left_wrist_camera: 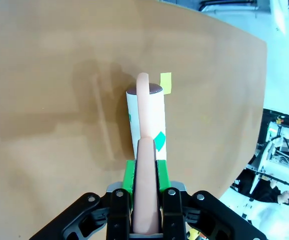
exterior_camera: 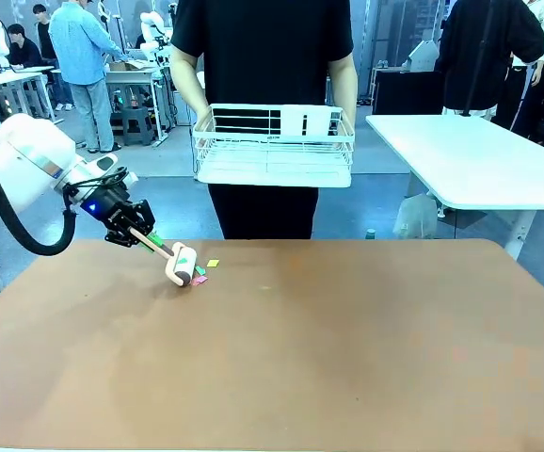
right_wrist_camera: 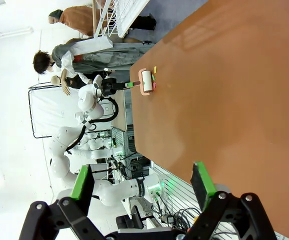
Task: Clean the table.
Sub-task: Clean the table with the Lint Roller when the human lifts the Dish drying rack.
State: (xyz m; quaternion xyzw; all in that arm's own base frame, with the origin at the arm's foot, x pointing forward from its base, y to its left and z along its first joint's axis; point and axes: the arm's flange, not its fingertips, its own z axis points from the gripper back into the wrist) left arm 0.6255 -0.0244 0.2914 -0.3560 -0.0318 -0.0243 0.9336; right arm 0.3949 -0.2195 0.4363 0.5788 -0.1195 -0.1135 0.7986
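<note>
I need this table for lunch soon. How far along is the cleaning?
Done: a green scrap already sticks to the lint roller. In hand: the left end effector is shut on the roller's handle, roller on the table. Left: a yellow scrap and a pink scrap lie beside it. The right end effector is open.

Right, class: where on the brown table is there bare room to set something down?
The middle, the near edge and the whole right half of the table lie bare. It is crowded only at the far left, where the left gripper holds the lint roller beside small paper scraps.
</note>
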